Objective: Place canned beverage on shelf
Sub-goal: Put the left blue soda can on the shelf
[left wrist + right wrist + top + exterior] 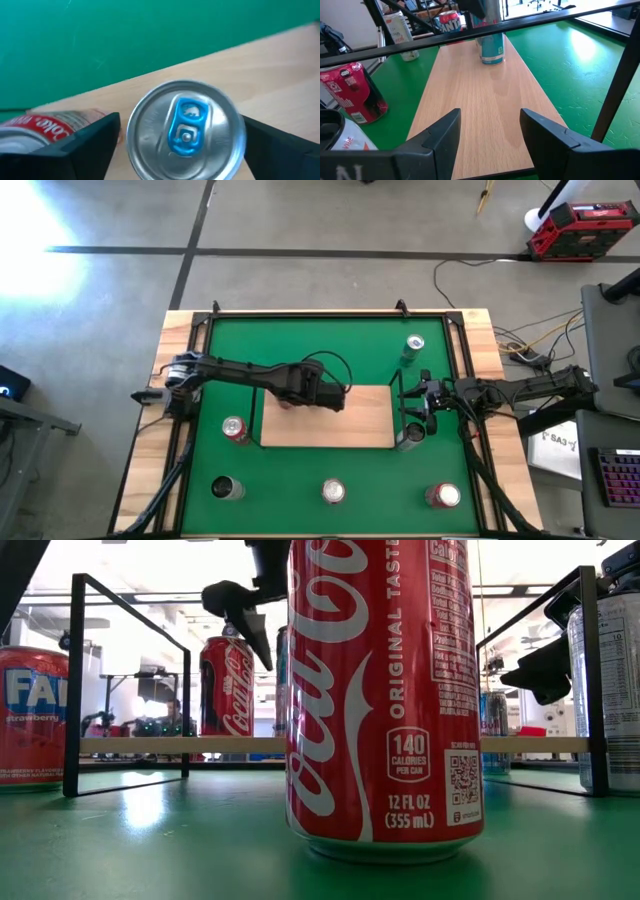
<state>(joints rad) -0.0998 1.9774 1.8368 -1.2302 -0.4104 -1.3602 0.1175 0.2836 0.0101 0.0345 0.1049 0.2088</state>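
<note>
lying on green mat [300, 340], shelf [360, 425]; concrete floor [100, 290] around.

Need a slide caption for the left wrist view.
Left gripper open around a blue-tabbed can standing on the shelf.

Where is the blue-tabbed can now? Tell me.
The blue-tabbed can stands upright on the shelf, near its middle, between the left gripper's open fingers.
</note>
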